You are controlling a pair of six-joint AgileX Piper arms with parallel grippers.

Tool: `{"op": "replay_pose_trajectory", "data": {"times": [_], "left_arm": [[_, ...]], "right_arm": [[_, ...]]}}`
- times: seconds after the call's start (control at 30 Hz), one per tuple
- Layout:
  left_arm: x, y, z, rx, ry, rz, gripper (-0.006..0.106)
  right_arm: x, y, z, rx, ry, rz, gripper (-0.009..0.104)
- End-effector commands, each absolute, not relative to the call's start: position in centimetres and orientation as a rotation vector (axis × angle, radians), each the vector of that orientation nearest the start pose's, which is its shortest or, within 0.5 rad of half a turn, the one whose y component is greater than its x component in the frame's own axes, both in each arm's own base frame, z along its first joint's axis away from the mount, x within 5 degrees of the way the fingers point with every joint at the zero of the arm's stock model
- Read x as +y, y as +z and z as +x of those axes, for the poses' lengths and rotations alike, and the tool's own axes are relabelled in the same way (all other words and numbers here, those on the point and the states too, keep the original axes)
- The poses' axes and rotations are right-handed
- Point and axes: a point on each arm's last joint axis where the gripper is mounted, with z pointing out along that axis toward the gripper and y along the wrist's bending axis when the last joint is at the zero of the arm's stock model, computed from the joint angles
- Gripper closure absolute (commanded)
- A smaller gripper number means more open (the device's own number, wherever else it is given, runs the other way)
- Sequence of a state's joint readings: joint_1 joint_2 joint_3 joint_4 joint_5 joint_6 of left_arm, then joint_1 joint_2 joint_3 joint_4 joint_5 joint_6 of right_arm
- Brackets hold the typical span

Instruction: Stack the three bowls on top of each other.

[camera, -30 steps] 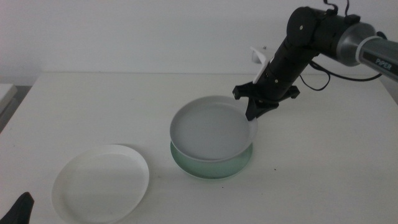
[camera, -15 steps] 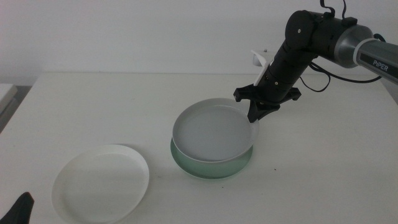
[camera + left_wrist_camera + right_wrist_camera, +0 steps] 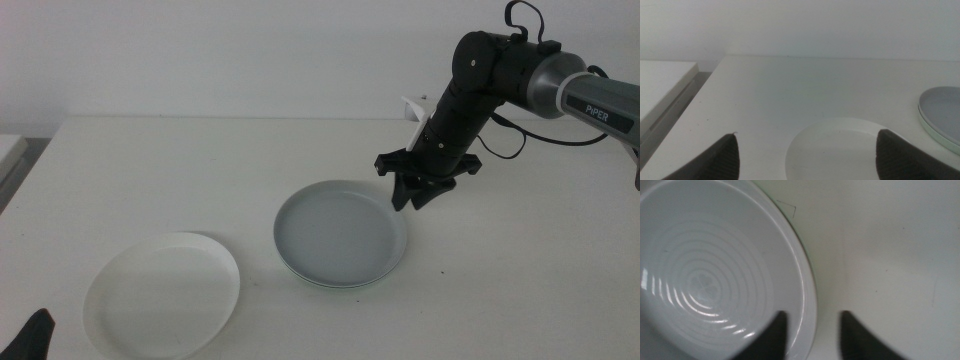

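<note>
Fingers of the right gripper (image 3: 411, 199) stand apart, straddling the far-right rim of the grey-blue bowl (image 3: 338, 233), now nested in the mint green bowl (image 3: 345, 287). White bowl (image 3: 162, 294) lies unstacked near the waiting left gripper (image 3: 28, 338), fingers apart.

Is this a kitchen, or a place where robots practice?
Probably a robot practice room, not a kitchen. A bare white table stands against a plain wall, holding only bowls: a white bowl and a grey-blue bowl nested in a mint green bowl. The right gripper hovers open beside them.
</note>
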State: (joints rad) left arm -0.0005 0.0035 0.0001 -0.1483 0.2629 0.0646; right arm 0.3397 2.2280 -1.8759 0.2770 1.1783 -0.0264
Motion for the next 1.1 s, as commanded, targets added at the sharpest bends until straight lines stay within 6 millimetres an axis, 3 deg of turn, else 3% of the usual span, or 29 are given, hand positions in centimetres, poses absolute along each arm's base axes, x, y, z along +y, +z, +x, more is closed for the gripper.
{"op": "replay_pose_trajectory", "data": {"times": [0.0, 0.1, 0.23, 0.33, 0.43, 0.6, 0.73, 0.83, 0.93, 1.07], "left_arm": [[-0.4, 19.1, 5.5, 1.727, -0.096, -0.036, 0.007], [-0.4, 19.1, 5.5, 1.727, -0.096, -0.036, 0.007], [-0.4, 19.1, 5.5, 1.727, -0.096, -0.036, 0.007], [-0.4, 19.1, 5.5, 1.727, -0.096, -0.036, 0.007], [-0.4, 19.1, 5.5, 1.727, -0.096, -0.036, 0.007], [-0.4, 19.1, 5.5, 1.727, -0.096, -0.036, 0.007], [-0.4, 19.1, 5.5, 1.727, -0.096, -0.036, 0.007], [-0.4, 19.1, 5.5, 1.727, -0.096, -0.036, 0.007], [-0.4, 19.1, 5.5, 1.727, -0.096, -0.036, 0.007], [-0.4, 19.1, 5.5, 1.727, -0.096, -0.036, 0.007]], "right_arm": [[17.7, 19.6, 42.7, 2.997, 0.430, -0.422, 0.059], [17.4, 21.2, 42.5, 2.967, 0.435, -0.417, 0.038], [15.4, 27.4, 41.2, 2.848, 0.441, -0.421, 0.017], [13.8, 32.6, 39.5, 2.697, 0.426, -0.504, 0.013], [12.2, 36.4, 35.5, 2.634, 0.425, -0.482, 0.013], [10.0, 38.3, 26.2, 2.438, 0.445, -0.554, 0.013], [7.7, 38.2, 18.1, 2.207, 0.467, -0.479, 0.013], [6.6, 38.2, 13.7, 2.070, 0.478, -0.480, 0.013], [6.1, 38.2, 11.4, 2.035, 0.483, -0.503, 0.013], [6.2, 37.9, 11.1, 2.067, 0.492, -0.544, 0.014]]}}
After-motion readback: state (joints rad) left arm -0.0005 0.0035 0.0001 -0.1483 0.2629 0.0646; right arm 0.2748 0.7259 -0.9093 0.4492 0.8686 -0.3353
